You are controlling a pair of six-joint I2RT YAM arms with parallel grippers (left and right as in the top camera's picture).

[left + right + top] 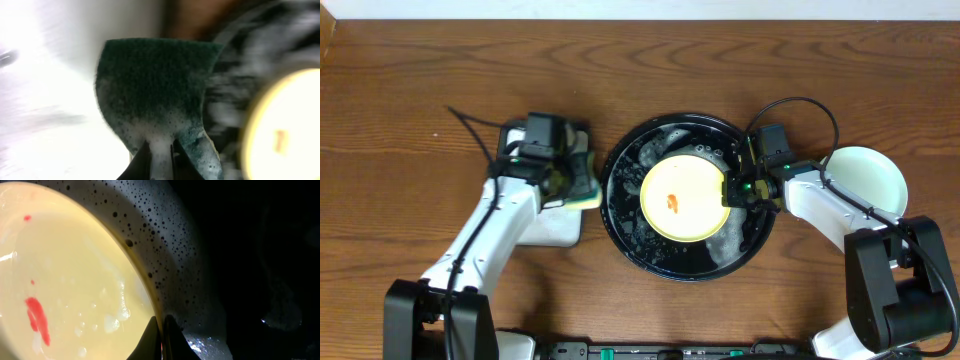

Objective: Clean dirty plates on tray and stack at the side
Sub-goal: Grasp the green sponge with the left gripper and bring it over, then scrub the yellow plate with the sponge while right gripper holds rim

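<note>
The pale yellow plate (678,198) is seated in the black tray (620,225), its 3 o'clock rim pinched by the right end effector (728,190). A soapy sponge (155,85) is clamped by the left end effector (160,161) at the tray's 9 o'clock.

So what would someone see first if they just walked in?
Probably the pale yellow plate with its red smear, sitting in the middle of the foamy black tray, with the right jaws pinching its rim. Next, the soapy green sponge gripped in the left jaws just left of the tray, and a mint plate on the table at far right.
</note>
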